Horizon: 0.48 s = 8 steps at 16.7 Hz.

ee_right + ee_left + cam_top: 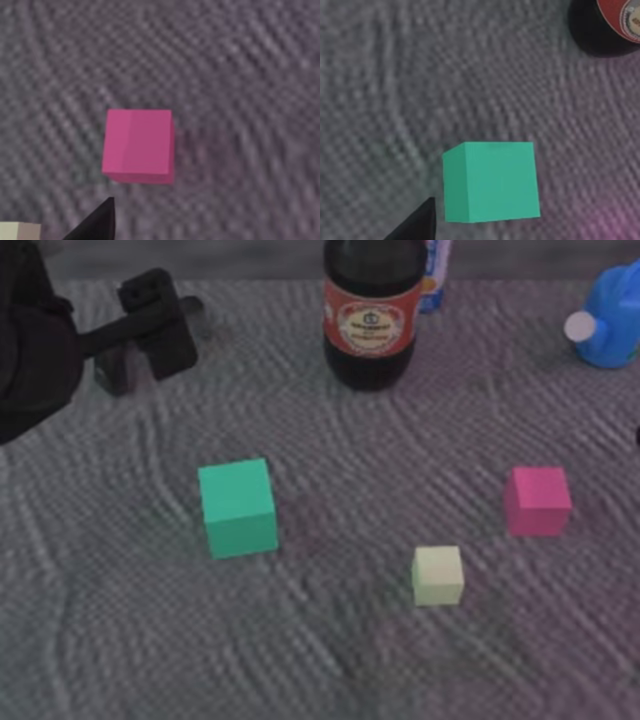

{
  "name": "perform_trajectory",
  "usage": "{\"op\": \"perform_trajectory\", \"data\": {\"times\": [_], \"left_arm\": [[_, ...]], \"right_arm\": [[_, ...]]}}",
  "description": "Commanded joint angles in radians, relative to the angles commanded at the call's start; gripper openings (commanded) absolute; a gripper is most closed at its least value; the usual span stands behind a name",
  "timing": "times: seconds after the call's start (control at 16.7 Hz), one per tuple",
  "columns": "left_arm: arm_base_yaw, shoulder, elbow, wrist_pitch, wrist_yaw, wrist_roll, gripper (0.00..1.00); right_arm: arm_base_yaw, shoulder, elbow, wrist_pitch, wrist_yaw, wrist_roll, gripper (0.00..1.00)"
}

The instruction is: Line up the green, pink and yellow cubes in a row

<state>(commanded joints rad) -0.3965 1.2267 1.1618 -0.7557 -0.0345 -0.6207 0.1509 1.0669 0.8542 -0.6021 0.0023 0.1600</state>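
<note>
Cubes are sitting apart on the grey woven table point(120, 640), none of them lined up yet: the green cube point(238, 507) is resting left of centre, the yellow cube point(438, 575) is lying lower and to the right of it, and the pink cube point(538, 501) is sitting further right, just above the yellow one's level. None is touching another or being held. My left gripper point(150, 330) is hanging at the top-left of the table, well apart from the green cube, and I cannot tell whether its jaws are open or closed; its wrist camera is looking down on the green cube point(491, 182) with one dark fingertip point(422, 222) showing beside it. My right arm is staying out of the top view, so its jaws cannot be judged either; its wrist camera is looking at the pink cube point(139, 146), with a corner of the yellow cube point(20, 231) showing. A dark sauce bottle point(370, 310) is standing behind the cubes, with a blue container point(610, 320) at the far right. Trouble could be coming from an off-centre grasp twisting a cube, from a finger nudging the yellow cube while reaching for the pink one nearby, or from a swing clipping the bottle.
</note>
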Motion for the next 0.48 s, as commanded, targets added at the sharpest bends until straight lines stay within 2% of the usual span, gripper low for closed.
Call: {"op": "perform_trajectory", "data": {"times": [0.24,0.48], "left_arm": [[0.164,-0.449,-0.449,0.244,0.006,0.184,1.00],[0.290,-0.820,-0.808,0.466,0.015,0.371,1.00]], "right_arm": [[0.050,0.387,0.278,-0.206,0.001,0.053,1.00],[0.094,0.696,0.524,-0.381,0.000,0.100,1.00]]}}
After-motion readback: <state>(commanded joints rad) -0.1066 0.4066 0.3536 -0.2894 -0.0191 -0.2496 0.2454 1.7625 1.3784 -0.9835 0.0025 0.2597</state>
